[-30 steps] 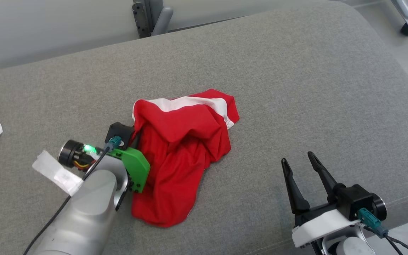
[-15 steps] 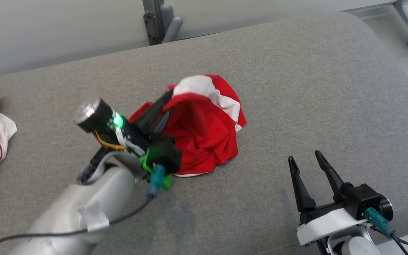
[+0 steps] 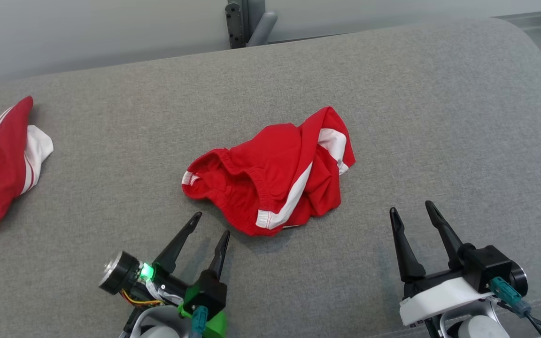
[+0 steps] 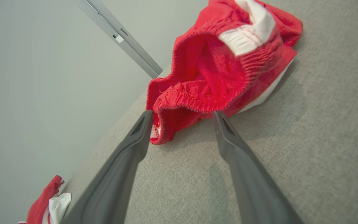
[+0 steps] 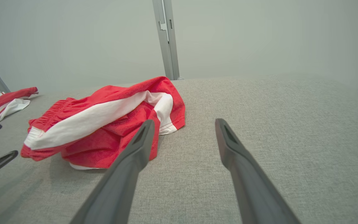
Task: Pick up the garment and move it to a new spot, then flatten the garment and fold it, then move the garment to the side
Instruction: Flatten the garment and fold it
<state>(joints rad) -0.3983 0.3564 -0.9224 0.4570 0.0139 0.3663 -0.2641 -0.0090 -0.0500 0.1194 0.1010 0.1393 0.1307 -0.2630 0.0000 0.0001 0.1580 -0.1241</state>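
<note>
Your left end effector (image 3: 212,223) stands open and empty. Its fingers point at the shorts (image 3: 270,180), which lie just ahead of it and a little to its right on the cushion (image 3: 439,117). The waistband (image 4: 194,101) is the nearest edge, just beyond the tips. The right end effector (image 3: 410,207), also open and empty, has the shorts ahead to its left, further off. The shorts' long axis runs across both end effectors, so I judge the left arm to be nearer for flattening.
</note>
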